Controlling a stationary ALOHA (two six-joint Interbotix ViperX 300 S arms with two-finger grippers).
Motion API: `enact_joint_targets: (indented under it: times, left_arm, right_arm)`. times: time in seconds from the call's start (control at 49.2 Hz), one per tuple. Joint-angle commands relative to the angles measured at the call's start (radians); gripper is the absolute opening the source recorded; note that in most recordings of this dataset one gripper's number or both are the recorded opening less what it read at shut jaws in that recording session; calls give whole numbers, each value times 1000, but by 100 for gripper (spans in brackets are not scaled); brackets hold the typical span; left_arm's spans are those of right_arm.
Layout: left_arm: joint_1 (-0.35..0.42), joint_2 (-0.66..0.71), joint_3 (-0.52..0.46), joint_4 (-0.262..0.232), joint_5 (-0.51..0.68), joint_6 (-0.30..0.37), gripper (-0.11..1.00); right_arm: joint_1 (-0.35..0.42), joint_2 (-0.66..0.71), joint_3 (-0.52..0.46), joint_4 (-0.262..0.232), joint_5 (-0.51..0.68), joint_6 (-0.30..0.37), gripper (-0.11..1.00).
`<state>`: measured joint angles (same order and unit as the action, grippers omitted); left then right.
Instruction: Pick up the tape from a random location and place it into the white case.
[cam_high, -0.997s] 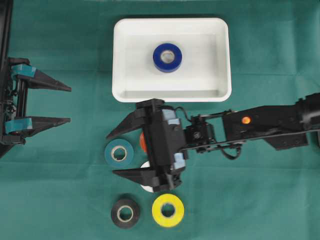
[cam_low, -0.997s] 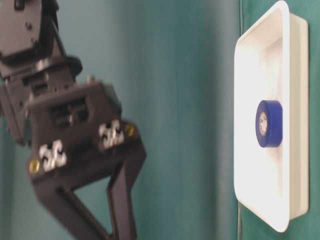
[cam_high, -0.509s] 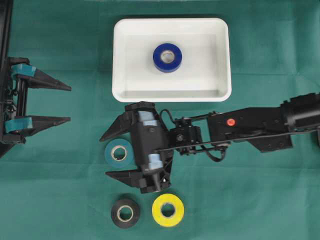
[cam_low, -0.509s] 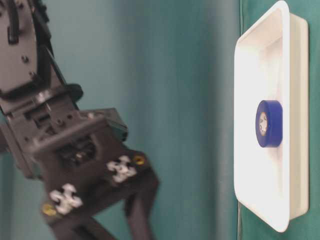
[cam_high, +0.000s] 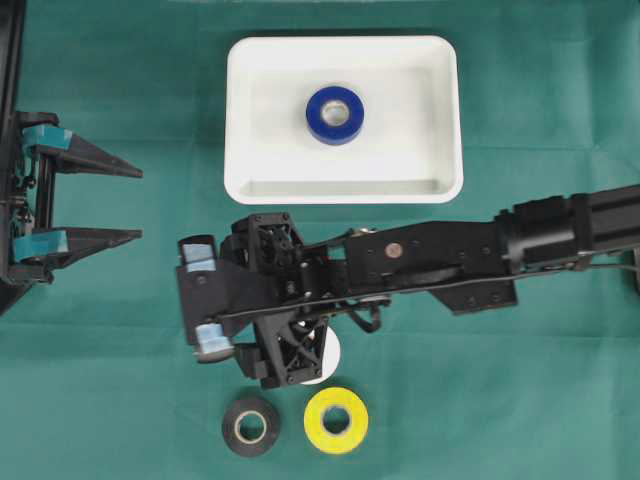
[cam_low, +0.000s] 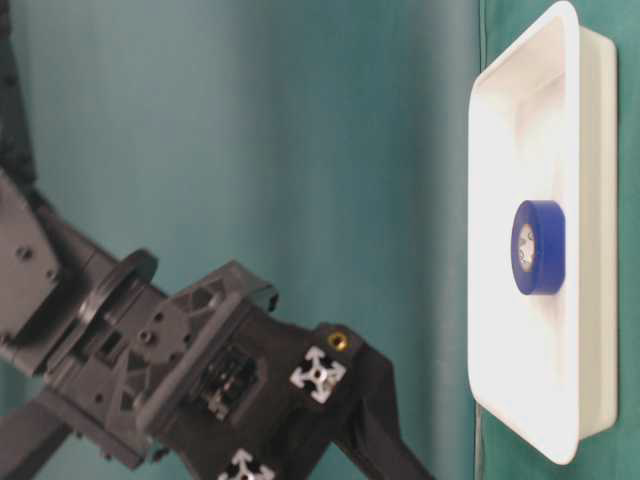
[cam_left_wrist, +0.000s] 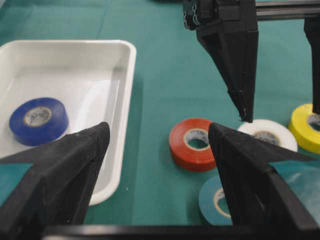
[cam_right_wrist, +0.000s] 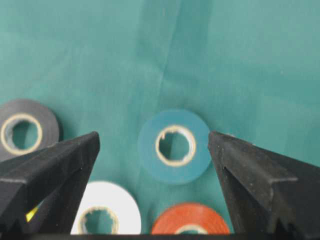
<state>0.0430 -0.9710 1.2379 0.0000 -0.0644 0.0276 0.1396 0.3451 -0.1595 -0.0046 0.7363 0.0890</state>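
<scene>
The white case (cam_high: 243, 120) lies at the top middle with a blue tape roll (cam_high: 335, 115) in it. My right gripper (cam_right_wrist: 154, 139) points down at the cloth, open and holding nothing. Below it, a teal tape roll (cam_right_wrist: 174, 145) shows in the gap between its fingers. A red roll (cam_right_wrist: 190, 224) and a white roll (cam_right_wrist: 102, 212) lie just beside the teal one. In the overhead view the right wrist (cam_high: 245, 305) hides the teal and red rolls. My left gripper (cam_high: 138, 206) stays open at the left edge, holding nothing.
A black roll (cam_high: 250, 427) and a yellow roll (cam_high: 336, 420) lie near the front edge. The right arm (cam_high: 480, 250) stretches across the cloth just below the case. From the left wrist, one right finger (cam_left_wrist: 235, 65) hangs above the white roll (cam_left_wrist: 195, 144).
The right gripper has moved lower and tipped to point more steeply down over the teal roll, now hiding it from overhead. The left arm has not moved.
</scene>
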Motion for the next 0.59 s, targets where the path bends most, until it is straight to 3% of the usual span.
enact_joint_targets:
  times: [0.0,0.264,0.57]
  left_arm:
    - [3,5,-12,-2,-3,0,80]
    - [3,8,-12,-2,-3,0,80]
    - [3,11,-9,-2,0,0,80]
  right_arm:
    - [3,2,-74,0,81,2,92]
    - [3,57,-196,2,247,-2,92]
    - [5,64,-212,2,250,-11,92]
